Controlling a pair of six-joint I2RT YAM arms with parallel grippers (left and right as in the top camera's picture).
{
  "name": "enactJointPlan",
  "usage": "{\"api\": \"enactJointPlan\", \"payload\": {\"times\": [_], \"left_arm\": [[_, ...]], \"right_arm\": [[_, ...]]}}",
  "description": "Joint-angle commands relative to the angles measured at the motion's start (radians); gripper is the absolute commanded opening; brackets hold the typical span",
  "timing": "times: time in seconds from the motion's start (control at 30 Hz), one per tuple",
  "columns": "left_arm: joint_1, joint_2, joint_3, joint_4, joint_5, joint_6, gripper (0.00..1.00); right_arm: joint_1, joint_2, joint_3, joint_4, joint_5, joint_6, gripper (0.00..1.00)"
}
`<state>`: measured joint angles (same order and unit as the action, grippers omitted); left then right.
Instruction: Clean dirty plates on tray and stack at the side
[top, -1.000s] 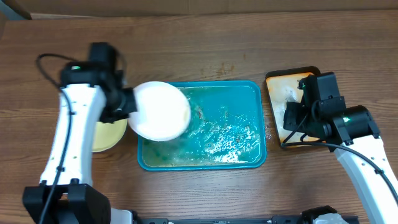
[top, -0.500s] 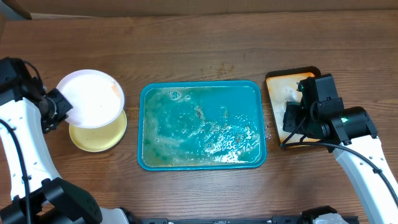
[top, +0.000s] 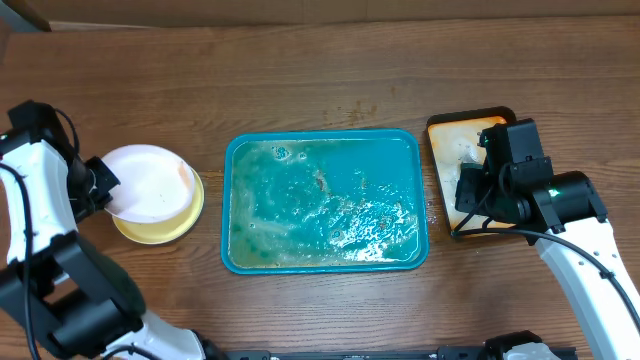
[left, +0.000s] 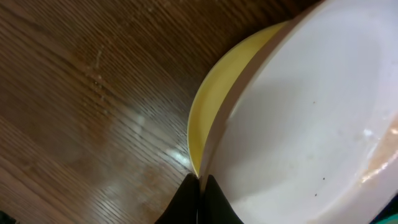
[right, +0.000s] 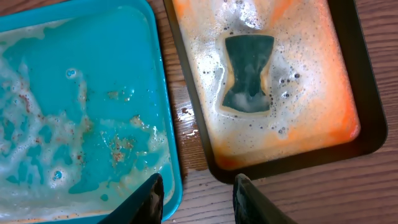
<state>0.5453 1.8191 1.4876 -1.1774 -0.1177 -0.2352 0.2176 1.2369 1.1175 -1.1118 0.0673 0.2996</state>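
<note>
A white plate (top: 150, 184) is held over a pale yellow-green plate (top: 170, 226) left of the teal tray (top: 325, 258). My left gripper (top: 100, 190) is shut on the white plate's left rim. In the left wrist view the jaws (left: 200, 186) pinch the white plate's edge (left: 311, 124), with the yellow-green plate (left: 214, 109) just beneath it. The tray holds soapy water and brown crumbs and no plates. My right gripper (right: 196, 193) is open and empty over the gap between the teal tray (right: 81, 106) and the orange tray. A third plate is out of view.
A smaller orange dark-rimmed tray (top: 440, 135) stands right of the teal tray, under my right arm. In the right wrist view it (right: 367, 134) holds foam and a dark green sponge (right: 249, 73). Bare wooden table surrounds both trays.
My left arm carried the white plate from over the teal tray's left end leftward and is lowering it toward the yellow-green plate. The right arm has not moved.
</note>
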Motion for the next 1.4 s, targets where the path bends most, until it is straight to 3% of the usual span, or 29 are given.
{"api": "enactJointPlan", "payload": {"times": [0.0,0.07,0.17,0.27,0.37,0.47,0.57,0.9,1.17,1.37], "left_arm": [[0.004,0.048,0.013,-0.016,-0.019,-0.025,0.21],[0.004,0.057,0.013,-0.027,-0.013,-0.035,0.41],[0.004,0.05,0.014,-0.028,0.032,-0.035,0.47],[0.004,0.025,0.015,-0.034,0.109,-0.034,0.48],[0.003,-0.024,0.015,-0.043,0.231,-0.01,0.47],[-0.018,-0.104,0.015,-0.058,0.359,0.047,0.44],[-0.059,-0.167,0.015,-0.077,0.385,0.065,0.44],[-0.274,-0.243,0.015,-0.173,0.38,0.11,0.4],[-0.358,-0.243,0.015,-0.161,0.377,0.109,0.4],[-0.365,-0.243,0.015,-0.158,0.377,0.109,0.41]], "right_arm": [[0.006,-0.011,-0.004,0.007,0.011,0.008,0.39],[0.006,-0.011,-0.004,0.01,0.011,0.008,0.39],[0.006,-0.011,-0.004,0.029,0.011,-0.013,0.4],[0.006,-0.011,-0.004,0.081,0.011,-0.085,0.5],[0.005,-0.003,-0.004,0.138,0.011,-0.143,0.49],[-0.003,0.041,-0.004,0.193,0.008,-0.151,0.15],[-0.011,0.109,-0.004,0.235,0.006,-0.151,0.04],[-0.013,0.373,-0.004,0.347,0.053,-0.138,0.04],[-0.012,0.505,-0.004,0.364,0.1,-0.086,0.04],[-0.012,0.541,-0.004,0.352,-0.118,-0.135,0.04]]}}
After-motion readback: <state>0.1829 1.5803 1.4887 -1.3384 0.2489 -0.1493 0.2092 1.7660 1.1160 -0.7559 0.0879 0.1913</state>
